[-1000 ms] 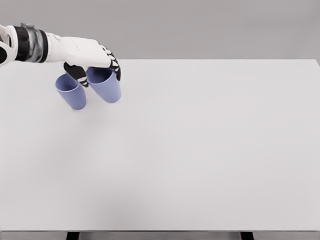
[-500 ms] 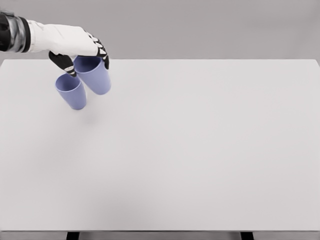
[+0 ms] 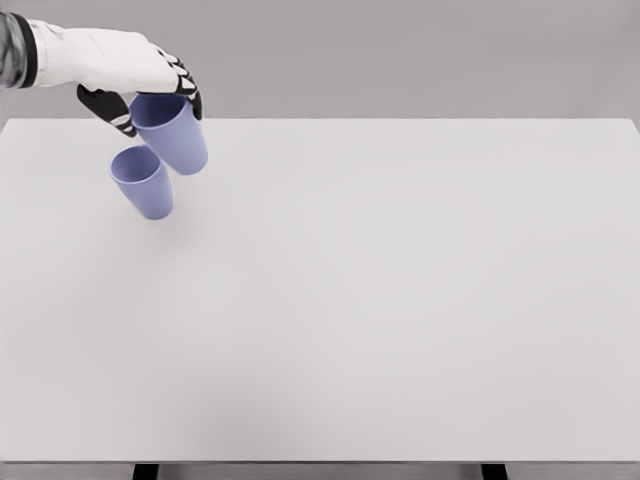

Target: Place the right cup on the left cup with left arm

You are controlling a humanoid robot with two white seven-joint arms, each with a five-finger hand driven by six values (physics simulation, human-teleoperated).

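Observation:
Two blue-violet cups show at the upper left of the head view. One cup (image 3: 142, 182) stands on the white table (image 3: 380, 300). The other cup (image 3: 172, 133) hangs in the air just above and to the right of it, tilted a little. My left hand (image 3: 140, 88) comes in from the left edge and is shut on the raised cup's rim, thumb on the near-left side, fingers (image 3: 188, 88) over the far side. The right arm does not show.
The table's far edge runs just behind the hand. Its front edge lies at the bottom of the picture, with two dark legs (image 3: 146, 471) below it. A plain grey wall stands behind.
My left hand has lifted the held cup up and to the left, from beside the standing cup to above its right side. The standing cup has not moved.

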